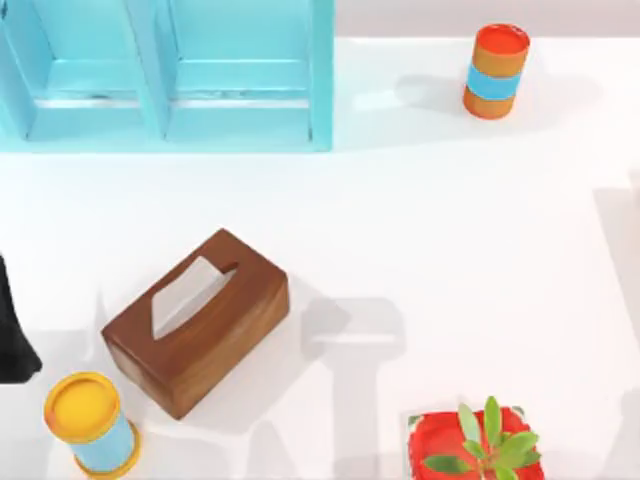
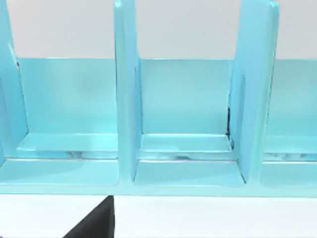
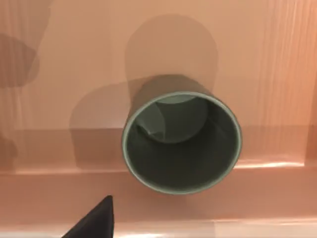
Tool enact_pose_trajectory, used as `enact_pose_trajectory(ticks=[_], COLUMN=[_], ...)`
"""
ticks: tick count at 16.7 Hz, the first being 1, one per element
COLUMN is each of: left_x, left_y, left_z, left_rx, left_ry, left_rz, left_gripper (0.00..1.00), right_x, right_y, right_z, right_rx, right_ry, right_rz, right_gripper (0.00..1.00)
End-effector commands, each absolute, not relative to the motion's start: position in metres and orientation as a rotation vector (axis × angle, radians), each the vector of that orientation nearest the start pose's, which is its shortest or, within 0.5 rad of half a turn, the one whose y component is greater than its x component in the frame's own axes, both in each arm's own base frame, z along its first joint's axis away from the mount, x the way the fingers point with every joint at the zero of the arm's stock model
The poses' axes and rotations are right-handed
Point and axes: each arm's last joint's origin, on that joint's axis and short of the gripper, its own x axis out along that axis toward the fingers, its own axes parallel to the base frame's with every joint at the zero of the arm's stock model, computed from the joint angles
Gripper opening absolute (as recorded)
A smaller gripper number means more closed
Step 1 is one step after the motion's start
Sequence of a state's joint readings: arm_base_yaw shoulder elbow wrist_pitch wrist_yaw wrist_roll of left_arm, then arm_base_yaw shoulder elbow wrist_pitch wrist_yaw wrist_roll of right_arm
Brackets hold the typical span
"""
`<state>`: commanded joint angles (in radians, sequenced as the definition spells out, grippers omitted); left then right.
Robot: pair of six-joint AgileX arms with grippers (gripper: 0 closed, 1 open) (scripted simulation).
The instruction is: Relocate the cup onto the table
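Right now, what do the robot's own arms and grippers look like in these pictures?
Little is in frame. The left arm is a plain matte black shape at the table's left edge. Each wrist view has one black wedge-shaped finger tip, with no markings or cables.

matte black left arm (image 1: 12,330), a black pointed wedge in each wrist view.

No text, label, brand, number or sign can be read on anything in the three views; every surface that shows is plain and unmarked.
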<state>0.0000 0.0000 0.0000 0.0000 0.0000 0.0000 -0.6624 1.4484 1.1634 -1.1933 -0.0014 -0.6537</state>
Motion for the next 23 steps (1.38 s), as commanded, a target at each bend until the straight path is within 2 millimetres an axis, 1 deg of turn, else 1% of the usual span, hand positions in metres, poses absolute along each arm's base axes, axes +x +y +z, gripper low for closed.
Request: enact_pose_trajectory(ticks=[3, 8, 10, 13, 18, 19, 21, 23], left_x=[0.106, 0.106, 0.106, 0.106, 0.106, 0.106, 0.106, 0.106], left_y=[-0.001, -0.001, -0.001, -0.001, -0.001, -0.001, -0.001, -0.001], left_z=[0.16, 0.16, 0.16, 0.16, 0.16, 0.16, 0.16, 0.16], left_rx=[0.0, 0.0, 0.0, 0.0, 0.0, 0.0, 0.0, 0.0], left_ry=[0.0, 0.0, 0.0, 0.0, 0.0, 0.0, 0.0, 0.0], left_rz=[0.0, 0.0, 0.0, 0.0, 0.0, 0.0, 0.0, 0.0], left_gripper=[1.0, 1.0, 1.0, 1.0, 1.0, 1.0, 1.0, 1.0], right_x=[0.206, 0.207, 0.207, 0.209, 0.21, 0.208, 0.206, 0.206], right_y=[-0.172, -0.172, -0.173, -0.175, -0.175, -0.174, -0.173, -0.173], right_z=[0.25, 0.25, 0.245, 0.22, 0.166, 0.158, 0.15, 0.15], right_rx=[0.006, 0.006, 0.01, 0.013, 0.005, 0.007, 0.01, 0.01], right_ry=[1.566, 1.57, 1.573, 1.576, 1.564, 1.567, 1.572, 1.572], right_rz=[-0.009, -0.004, -0.003, -0.003, -0.009, -0.008, -0.005, -0.005], right_gripper=[1.0, 1.0, 1.0, 1.0, 1.0, 1.0, 1.0, 1.0])
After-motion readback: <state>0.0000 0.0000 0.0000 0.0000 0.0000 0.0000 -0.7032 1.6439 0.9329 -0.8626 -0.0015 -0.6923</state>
